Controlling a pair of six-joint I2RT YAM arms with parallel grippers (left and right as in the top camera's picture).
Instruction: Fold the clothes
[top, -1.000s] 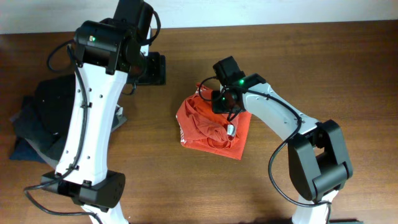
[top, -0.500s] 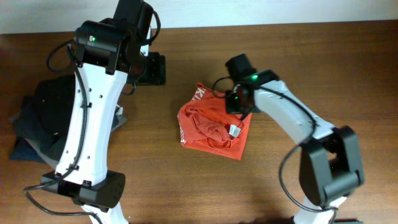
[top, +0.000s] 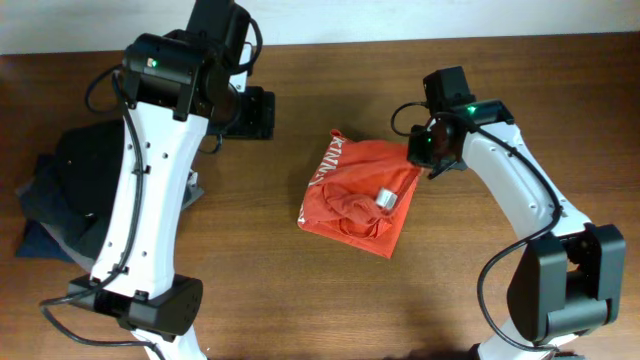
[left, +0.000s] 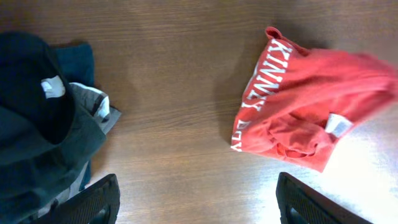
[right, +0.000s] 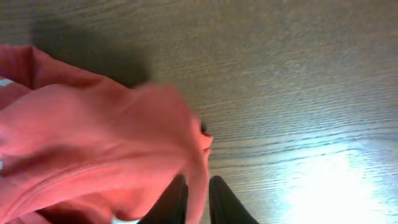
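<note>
Heaped at nine o'clock on the tabletop: dark clothes. Near eleven, left gripper, jaws wide open, holding nothing. In the middle, red T-shirt, crumpled, lying on the wood. At two o'clock of it, right gripper, jaws slightly apart at its edge.

The overhead camera looks straight down from high above the table, taking in both arms, the T-shirt at centre and the dark garments at the left edge. The left wrist camera also faces down from well up, the left gripper at its lower edge, and shares the T-shirt and dark garments with the overhead view. The right wrist camera sits very near the tabletop, looking past the right gripper, and shares a large part of the T-shirt.
</note>
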